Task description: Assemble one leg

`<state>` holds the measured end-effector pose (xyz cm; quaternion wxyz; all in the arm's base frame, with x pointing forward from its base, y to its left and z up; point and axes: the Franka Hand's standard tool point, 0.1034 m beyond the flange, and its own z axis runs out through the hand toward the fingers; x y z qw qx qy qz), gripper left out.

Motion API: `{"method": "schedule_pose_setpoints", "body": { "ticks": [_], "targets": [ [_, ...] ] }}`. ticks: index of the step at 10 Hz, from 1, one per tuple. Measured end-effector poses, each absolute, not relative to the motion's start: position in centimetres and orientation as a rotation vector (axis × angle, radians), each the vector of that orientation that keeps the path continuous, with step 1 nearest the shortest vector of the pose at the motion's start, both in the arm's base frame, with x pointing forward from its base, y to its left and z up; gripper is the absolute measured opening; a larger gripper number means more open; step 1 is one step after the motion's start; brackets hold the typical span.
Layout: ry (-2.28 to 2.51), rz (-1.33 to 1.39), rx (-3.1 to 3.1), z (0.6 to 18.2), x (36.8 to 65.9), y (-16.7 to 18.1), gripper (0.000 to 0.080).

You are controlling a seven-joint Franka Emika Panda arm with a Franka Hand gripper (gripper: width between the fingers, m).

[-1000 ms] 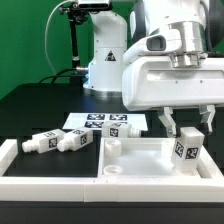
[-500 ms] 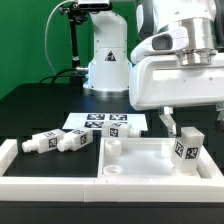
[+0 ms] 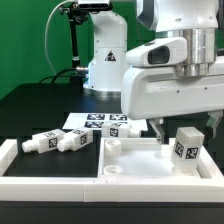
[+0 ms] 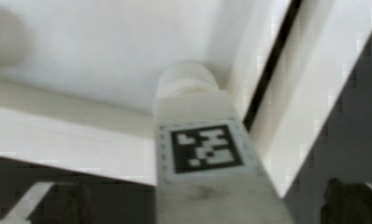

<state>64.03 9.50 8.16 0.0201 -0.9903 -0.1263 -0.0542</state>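
A leg point(image 3: 185, 148), a chunky white peg with a square tag, stands upright in the corner of the large white panel point(image 3: 135, 158) at the exterior view's right. My gripper point(image 3: 186, 128) hangs just above it, open, with one finger on each side. In the wrist view the leg point(image 4: 204, 140) rises between the two dark fingertips point(image 4: 30, 205). Neither of them touches it, and the gripper point(image 4: 192, 208) holds nothing. The panel's raised rim point(image 4: 316, 70) runs beside the leg.
Two more legs point(image 3: 45, 142) point(image 3: 72, 141) lie side by side left of the panel, and a third point(image 3: 118, 130) lies by the marker board point(image 3: 98, 121). A white raised border point(image 3: 10, 160) runs along the front left. The robot's base point(image 3: 105, 60) stands behind.
My hand has turned about its axis and opened wider, staying over the leg. The leg and the panel have not moved.
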Motion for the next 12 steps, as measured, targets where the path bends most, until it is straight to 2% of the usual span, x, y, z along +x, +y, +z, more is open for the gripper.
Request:
{"method": "schedule_pose_setpoints", "body": {
  "ticks": [2, 3, 4, 5, 6, 9, 12],
  "targets": [
    [-0.369, -0.060, -3.075, 8.1, 64.2, 9.5, 0.0649],
    [-0.369, -0.059, -3.075, 8.0, 64.1, 9.4, 0.0546],
    [-0.368, -0.058, -3.075, 8.0, 64.1, 9.4, 0.0411],
    [-0.244, -0.055, -3.084, 8.0, 64.1, 9.5, 0.0411],
    [-0.130, -0.052, -3.089, 8.0, 64.1, 9.5, 0.0285],
    [0.197, -0.060, -3.079, 7.9, 64.1, 9.7, 0.0285],
    [0.920, -0.098, -2.901, 7.9, 63.2, 11.0, 0.0285]
  ]
}}
